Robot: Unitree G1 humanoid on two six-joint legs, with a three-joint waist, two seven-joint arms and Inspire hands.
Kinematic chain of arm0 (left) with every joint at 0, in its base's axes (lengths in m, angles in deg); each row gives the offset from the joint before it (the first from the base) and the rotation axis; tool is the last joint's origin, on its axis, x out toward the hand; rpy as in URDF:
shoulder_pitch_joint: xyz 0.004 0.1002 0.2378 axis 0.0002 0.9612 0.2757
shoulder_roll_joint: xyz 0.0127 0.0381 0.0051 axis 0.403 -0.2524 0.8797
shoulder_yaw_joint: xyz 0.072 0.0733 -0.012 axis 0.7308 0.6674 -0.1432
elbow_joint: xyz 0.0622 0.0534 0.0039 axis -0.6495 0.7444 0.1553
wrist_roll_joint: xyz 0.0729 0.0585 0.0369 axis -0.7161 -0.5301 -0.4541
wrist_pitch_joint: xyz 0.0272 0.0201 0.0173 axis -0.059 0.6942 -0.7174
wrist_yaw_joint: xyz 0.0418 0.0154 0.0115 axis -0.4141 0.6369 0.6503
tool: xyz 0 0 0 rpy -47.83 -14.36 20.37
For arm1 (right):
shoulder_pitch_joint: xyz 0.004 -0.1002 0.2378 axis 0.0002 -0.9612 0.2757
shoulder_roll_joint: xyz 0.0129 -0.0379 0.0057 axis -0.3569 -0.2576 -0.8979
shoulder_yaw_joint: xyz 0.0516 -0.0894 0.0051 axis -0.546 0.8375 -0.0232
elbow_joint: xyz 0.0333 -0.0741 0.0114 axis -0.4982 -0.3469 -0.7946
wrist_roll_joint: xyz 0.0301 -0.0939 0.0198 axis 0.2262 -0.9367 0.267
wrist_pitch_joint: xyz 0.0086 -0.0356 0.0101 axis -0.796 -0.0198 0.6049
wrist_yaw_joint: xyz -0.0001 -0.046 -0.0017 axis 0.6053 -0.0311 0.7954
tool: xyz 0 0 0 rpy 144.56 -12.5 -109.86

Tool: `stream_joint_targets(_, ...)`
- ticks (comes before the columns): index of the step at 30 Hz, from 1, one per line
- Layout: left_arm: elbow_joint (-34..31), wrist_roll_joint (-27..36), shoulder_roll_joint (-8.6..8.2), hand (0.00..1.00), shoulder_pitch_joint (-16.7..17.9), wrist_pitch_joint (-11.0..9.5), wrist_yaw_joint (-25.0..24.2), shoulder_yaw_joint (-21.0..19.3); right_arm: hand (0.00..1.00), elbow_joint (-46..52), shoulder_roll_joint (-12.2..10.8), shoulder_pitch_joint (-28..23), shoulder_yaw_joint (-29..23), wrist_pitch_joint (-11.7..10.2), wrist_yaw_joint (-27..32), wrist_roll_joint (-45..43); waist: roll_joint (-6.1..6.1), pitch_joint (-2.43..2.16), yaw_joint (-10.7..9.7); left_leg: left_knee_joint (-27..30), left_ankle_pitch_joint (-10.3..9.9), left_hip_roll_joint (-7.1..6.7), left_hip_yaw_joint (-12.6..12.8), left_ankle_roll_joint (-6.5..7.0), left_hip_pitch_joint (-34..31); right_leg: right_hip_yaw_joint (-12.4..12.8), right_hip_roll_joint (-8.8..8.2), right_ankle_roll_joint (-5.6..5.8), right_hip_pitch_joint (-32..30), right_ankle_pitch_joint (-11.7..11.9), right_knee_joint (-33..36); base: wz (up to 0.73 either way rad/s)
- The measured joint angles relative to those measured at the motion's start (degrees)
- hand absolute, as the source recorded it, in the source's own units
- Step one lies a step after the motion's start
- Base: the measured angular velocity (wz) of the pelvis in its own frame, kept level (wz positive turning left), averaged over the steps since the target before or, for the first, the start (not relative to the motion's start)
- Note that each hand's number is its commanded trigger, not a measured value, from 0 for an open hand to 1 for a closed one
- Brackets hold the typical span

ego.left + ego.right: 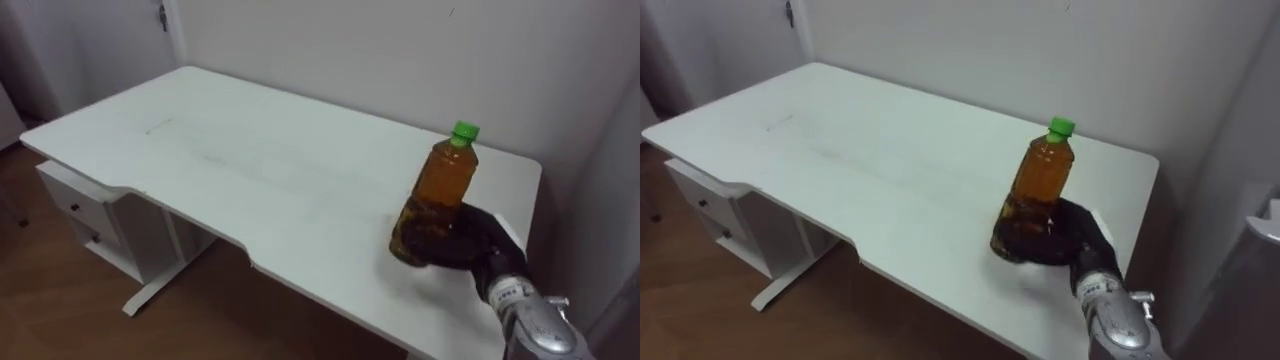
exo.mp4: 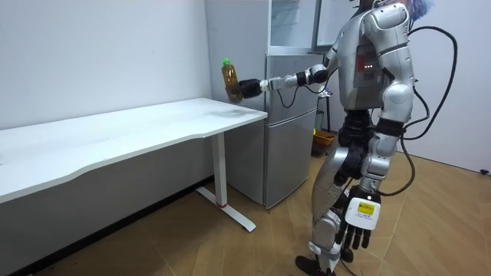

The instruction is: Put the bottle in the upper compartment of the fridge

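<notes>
Over white desk (image 1: 250, 170) — amber bottle (image 1: 447, 178) (green cap (image 1: 463, 130)) in right hand (image 1: 482, 238)

Eye views: looking down closely at the table (image 1: 250, 170).
Room view: standing off, seemingly facing the robot's left side.
Sharing: table, bottle (image 1: 445, 185).

Bottle (image 1: 445, 180): amber, green cap, leaning slightly, over right end of table.
Right hand (image 1: 472, 240): dark, curled round bottle's lower part.
Table (image 1: 250, 170): white, against far wall.
Drawer unit (image 1: 80, 210): under table's left end.
</notes>
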Motion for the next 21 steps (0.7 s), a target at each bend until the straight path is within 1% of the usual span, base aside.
stream_joint_targets(1,-0.4,-1.2,0.01,0.00,0.6,0.1,-0.1,-0.3,1.00,1.8,0.1,0.0,0.1,0.0,-0.6,-0.2,-0.03,-0.41,-0.2,-0.5,0.0,0.02,0.1,0.00,1.0,0.0,-0.04,0.08,1.1,0.0,-0.6,0.00)
stream_joint_targets(2,-0.7,-1.8,0.01,0.00,0.8,0.4,-0.2,-0.6,1.00,2.9,0.3,-0.1,0.2,0.0,-0.9,-0.3,-0.08,-0.58,-0.3,-0.6,0.0,0.03,0.0,-0.01,1.4,0.0,-0.09,0.09,1.4,0.0,-0.7,0.00)
stream_joint_targets(3,-1.2,-2.2,0.09,0.00,0.8,0.8,-0.7,-1.0,1.00,5.3,0.7,-0.4,0.2,0.0,-1.3,-0.3,-0.23,-1.06,-0.4,-0.6,-0.1,0.07,0.0,-0.06,1.9,0.0,-0.04,0.14,2.1,0.1,-1.3,0.00)
stream_joint_targets(5,-1.9,-3.3,0.15,0.00,0.8,1.1,-1.1,-1.8,1.00,8.5,1.2,-1.1,0.2,0.0,-1.8,-0.3,-0.48,-1.24,-0.6,-0.9,-0.2,0.14,0.2,-0.10,3.1,0.2,0.10,0.14,3.2,0.1,-1.4,-0.02)
stream_joint_targets(8,-1.8,-6.5,0.14,0.00,0.0,1.7,-1.1,-2.4,1.00,12.4,1.3,-3.0,0.2,0.0,-3.0,-0.4,-0.55,-1.25,-1.3,-0.9,-0.6,0.15,0.2,-0.11,5.2,0.6,0.64,0.26,5.7,0.1,-2.4,-0.02)
stream_joint_targets(9,-1.7,-7.9,-0.07,0.00,-0.2,1.9,-1.2,-3.6,1.00,13.2,1.3,-3.7,0.2,0.0,-3.8,-0.7,-0.58,-1.23,-1.5,-0.9,-0.7,0.20,0.3,-0.10,5.9,0.8,0.63,0.27,6.3,0.1,-2.6,-0.09)
stream_joint_targets(11,-1.6,-8.4,-0.33,0.00,-0.4,2.1,-1.2,-5.2,1.00,14.7,1.3,-4.5,0.1,0.3,-4.2,-2.7,-0.69,-1.23,-1.7,-0.9,-0.9,0.33,0.7,-0.10,6.6,1.4,0.60,0.30,6.7,0.1,-3.1,-0.12)
stream_joint_targets(13,-1.5,-8.3,-0.37,0.00,-0.8,2.2,-1.7,-6.5,1.00,16.4,1.4,-4.6,-0.3,0.9,-5.1,-4.7,-0.91,-1.23,-2.5,-0.8,-1.0,0.58,1.0,-0.14,6.5,1.9,0.73,0.29,6.6,0.2,-3.1,-0.12)
stream_joint_targets(17,-1.8,-8.3,-0.47,0.00,-1.3,2.6,-2.4,-6.5,1.00,19.9,1.6,-4.6,-0.7,1.6,-5.2,-4.9,-0.91,-1.24,-3.8,-0.7,-1.1,0.62,1.6,-0.05,6.4,2.2,0.79,0.36,6.7,0.4,-3.2,-0.05)
stream_joint_targets(18,-1.8,-8.3,-0.43,0.00,-1.6,3.0,-2.6,-6.5,1.00,21.2,1.8,-4.6,-0.7,1.8,-5.2,-4.9,-0.90,-1.24,-4.4,-0.7,-1.2,0.61,1.7,0.01,6.4,2.2,0.94,0.41,6.7,0.4,-3.2,0.00)
stream_joint_targets(21,-1.8,-8.8,-0.27,0.00,-2.1,3.2,-3.3,-6.5,1.00,25.0,2.2,-4.6,-0.7,2.5,-5.1,-5.0,-0.91,-1.24,-5.0,-0.7,-1.4,0.59,1.9,0.17,6.6,2.1,1.06,0.46,7.0,0.7,-3.3,-0.02)
